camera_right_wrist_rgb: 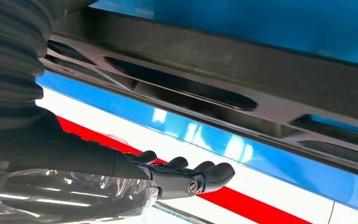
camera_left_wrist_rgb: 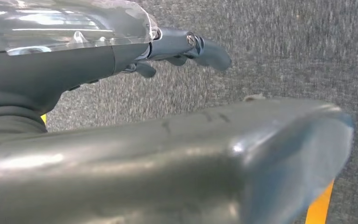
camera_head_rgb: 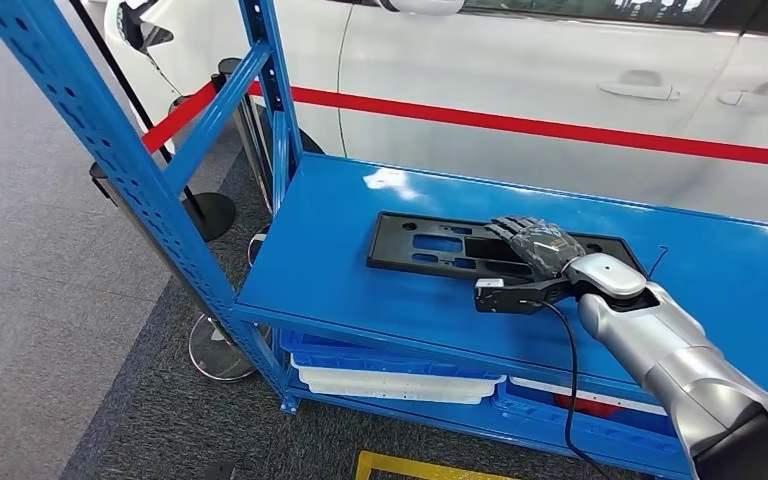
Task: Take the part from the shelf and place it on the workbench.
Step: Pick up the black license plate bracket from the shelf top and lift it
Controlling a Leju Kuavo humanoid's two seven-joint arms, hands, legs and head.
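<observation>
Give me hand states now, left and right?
Left hand: holds nothing, fingers open, hanging over the floor.
Right hand: over the black part on the shelf; open, not gripping it.

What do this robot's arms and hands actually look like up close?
The right arm is shiny silver metal in rounded segments, with a pale grey cap at the wrist and a thin black cable hanging from a small black box there. The right hand is dark grey with a ribbed cover; clear plastic film wraps part of it. The left hand has dark grey-blue fingers and the same clear film.
</observation>
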